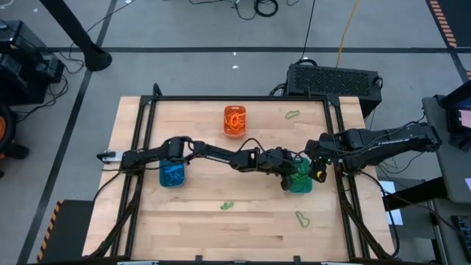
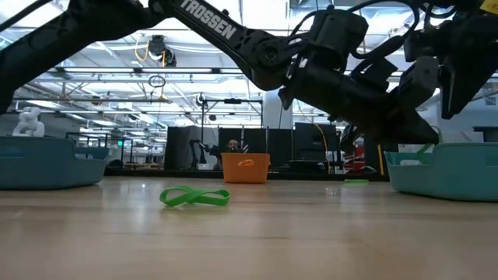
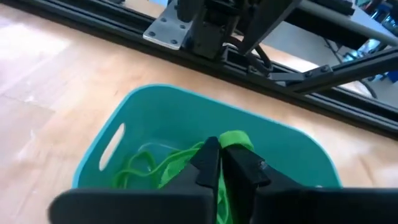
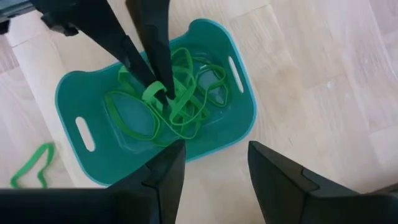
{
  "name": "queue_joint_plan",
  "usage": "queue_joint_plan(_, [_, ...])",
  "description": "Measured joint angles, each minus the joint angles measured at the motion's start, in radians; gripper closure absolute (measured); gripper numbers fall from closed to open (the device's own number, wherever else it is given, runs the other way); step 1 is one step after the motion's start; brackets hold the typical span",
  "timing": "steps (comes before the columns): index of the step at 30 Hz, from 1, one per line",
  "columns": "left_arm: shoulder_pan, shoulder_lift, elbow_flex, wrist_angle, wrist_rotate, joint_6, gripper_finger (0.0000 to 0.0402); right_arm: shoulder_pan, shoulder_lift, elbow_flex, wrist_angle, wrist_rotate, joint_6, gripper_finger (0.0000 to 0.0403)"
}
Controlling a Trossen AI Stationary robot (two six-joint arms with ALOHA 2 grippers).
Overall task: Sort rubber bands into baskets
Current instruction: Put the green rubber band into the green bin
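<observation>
Left tool [image 4: 163, 93] over teal basket [image 4: 68, 93], pinching green band [image 4: 152, 94]; your risk: band clings, lifts out. Right tool [image 4: 211, 165] open, empty.

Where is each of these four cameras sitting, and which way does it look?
High: overhead, looking down on table and both arms.
Low: tabletop level, facing the room; arms above.
Left wrist: over the teal basket, left gripper pinching a green band.
Right wrist: above, open right gripper.
Both wrists share that basket.
</observation>
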Motion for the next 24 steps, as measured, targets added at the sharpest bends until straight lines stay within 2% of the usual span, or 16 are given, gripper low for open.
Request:
queue_joint_plan(9, [0.000,-0.001,0.000,-0.053,-0.009,0.019,0.0308,0.000,0.000,0.000,0.007,0.000,-0.004,0.0236])
queue_joint_plan(11, [0.000,-0.001,0.000,-0.058,0.017,0.018,0.0293,0.000,0.000,0.000,0.007,0.000,-0.004,0.0236])
queue_joint_plan(17, [0.004,-0.026,0.001,-0.115,0.052,0.030,0.0277,0.000,0.000,0.000,0.007,0.000,-0.004,0.0236])
queue_joint_plan(20, [0.005,-0.076,0.014,-0.263,0.056,0.064,0.0277,0.000,0.000,0.000,0.008,0.000,-0.004,0.0236])
queue_joint_plan(24, [0.002,-0.148,0.014,-0.567,0.071,0.087,0.0277,0.000,0.000,-0.001,0.014,-0.001,-0.004,0.0236])
